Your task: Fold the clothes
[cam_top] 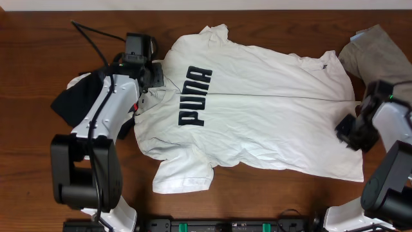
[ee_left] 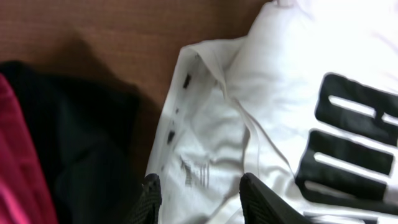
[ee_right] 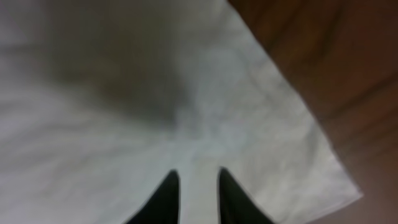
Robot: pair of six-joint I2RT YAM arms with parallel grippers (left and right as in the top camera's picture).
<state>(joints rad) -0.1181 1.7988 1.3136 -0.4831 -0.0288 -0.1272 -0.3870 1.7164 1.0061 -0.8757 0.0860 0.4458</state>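
Left end effector [ee_left: 199, 191] over white T-shirt [ee_left: 280, 56] collar

overhead: straight down, whole table [cam_top: 38, 26] | left wrist: near, T-shirt [ee_left: 273, 56] collar | right wrist: nearer, blurred, T-shirt corner

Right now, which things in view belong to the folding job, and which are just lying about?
Job: T-shirt; black garment; khaki garment; left gripper and right gripper, the left open and the right closing over the T-shirt.

Lying about: nothing.
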